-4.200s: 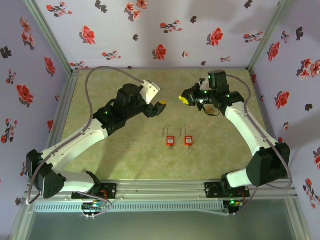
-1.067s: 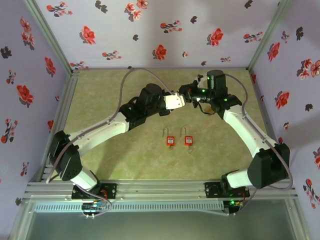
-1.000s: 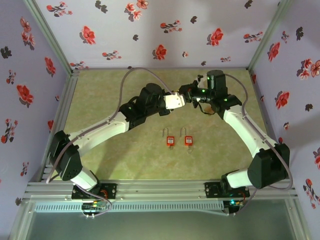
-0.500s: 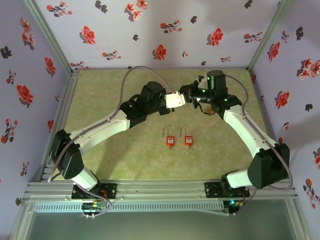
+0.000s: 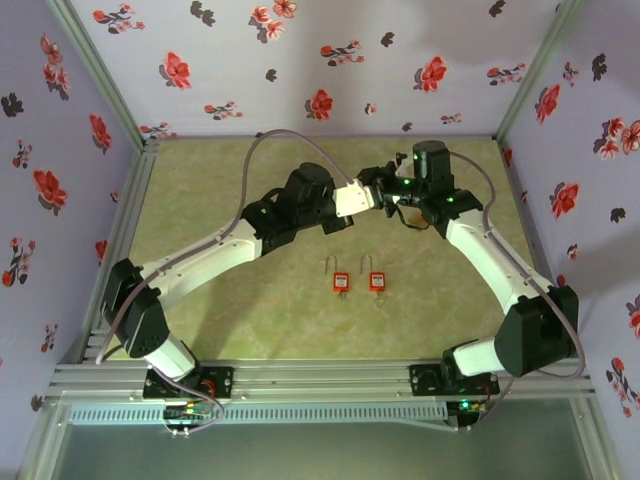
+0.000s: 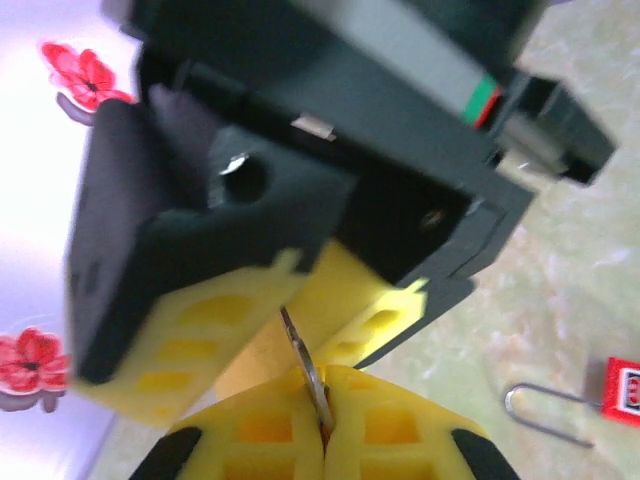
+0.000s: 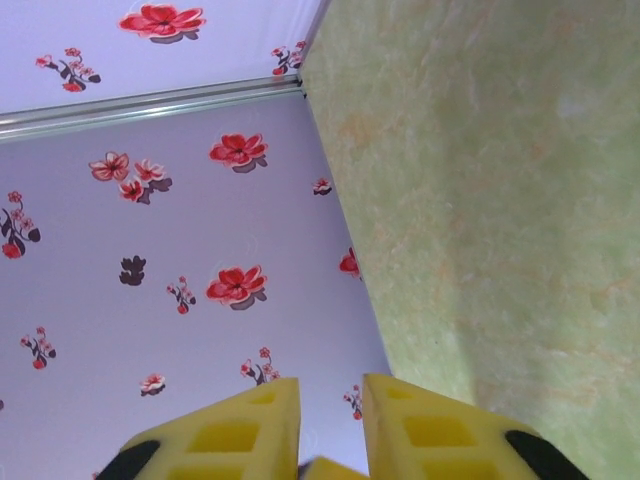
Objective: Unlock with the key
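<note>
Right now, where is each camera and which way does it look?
Top external: high behind, looking down on table, left arm, right arm, two red padlocks.
Left wrist: on the left arm, facing the right claw; own left claw shut on the key.
Right wrist: on the right arm, facing flowered wall and table; right claw open.
Shared: top and left wrist both show a red padlock.

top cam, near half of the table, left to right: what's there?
left arm's base → left red padlock → right red padlock → right arm's base
</note>
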{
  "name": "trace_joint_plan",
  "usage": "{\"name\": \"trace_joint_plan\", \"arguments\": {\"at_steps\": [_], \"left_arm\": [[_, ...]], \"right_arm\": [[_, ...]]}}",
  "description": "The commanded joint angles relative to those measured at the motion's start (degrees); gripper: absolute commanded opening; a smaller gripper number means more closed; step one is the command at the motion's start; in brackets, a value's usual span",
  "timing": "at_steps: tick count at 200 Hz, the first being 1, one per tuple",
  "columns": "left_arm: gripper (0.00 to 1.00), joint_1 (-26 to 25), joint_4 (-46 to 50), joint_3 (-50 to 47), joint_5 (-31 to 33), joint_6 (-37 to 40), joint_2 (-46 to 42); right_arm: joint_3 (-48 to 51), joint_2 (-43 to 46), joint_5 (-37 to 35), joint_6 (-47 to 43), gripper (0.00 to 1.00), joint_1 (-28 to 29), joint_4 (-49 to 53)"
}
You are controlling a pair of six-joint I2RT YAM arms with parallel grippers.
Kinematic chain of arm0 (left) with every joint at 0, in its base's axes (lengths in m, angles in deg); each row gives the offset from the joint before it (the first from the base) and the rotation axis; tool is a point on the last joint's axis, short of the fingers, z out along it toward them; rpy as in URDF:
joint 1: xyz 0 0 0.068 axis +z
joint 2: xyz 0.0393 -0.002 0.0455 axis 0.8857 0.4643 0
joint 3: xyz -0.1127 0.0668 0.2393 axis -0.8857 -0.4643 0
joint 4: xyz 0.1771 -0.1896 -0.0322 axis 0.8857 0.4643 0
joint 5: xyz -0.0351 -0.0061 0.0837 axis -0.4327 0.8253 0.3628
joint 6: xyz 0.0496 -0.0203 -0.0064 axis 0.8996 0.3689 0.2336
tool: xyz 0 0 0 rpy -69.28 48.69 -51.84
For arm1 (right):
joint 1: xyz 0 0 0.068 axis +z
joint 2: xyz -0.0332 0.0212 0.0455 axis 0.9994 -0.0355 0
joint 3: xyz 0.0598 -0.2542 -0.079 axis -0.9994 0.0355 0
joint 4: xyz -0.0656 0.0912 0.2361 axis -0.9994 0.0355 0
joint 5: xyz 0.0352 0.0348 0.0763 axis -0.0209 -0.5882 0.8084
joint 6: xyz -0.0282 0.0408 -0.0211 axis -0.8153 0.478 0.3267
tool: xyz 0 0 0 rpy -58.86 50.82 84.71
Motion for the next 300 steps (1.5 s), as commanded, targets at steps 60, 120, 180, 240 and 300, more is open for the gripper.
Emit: {"name": "trace_joint_plan", "arguments": {"at_steps": [60,120,180,240,300], "left_arm": [[0.00,-1.3,-5.5,-2.7,-6.2,-15.4,-2.3],[0.00,0.8,-15.3,-8.6,-5.6,-29.7,-5.6],[0.00,1.8,-20.1,-12.1,-5.3,-38.5,-6.9],[0.00,2.9,-24.7,-15.1,-4.6,-46.4,-6.9],[0.00,5.3,-31.2,-16.8,-8.2,-60.4,-6.3]], "right_arm": [[-2.0,-0.6,-0.3,-3.0,0.47,1.1,0.7],[-0.9,0.9,-2.3,-4.5,0.49,1.1,1.9],[-0.3,2.1,-5.0,-4.2,0.47,1.0,1.8],[1.3,4.0,-5.7,-2.5,0.41,0.9,-0.5],[5.5,4.9,-5.6,1.4,0.37,0.9,-10.6]]}}
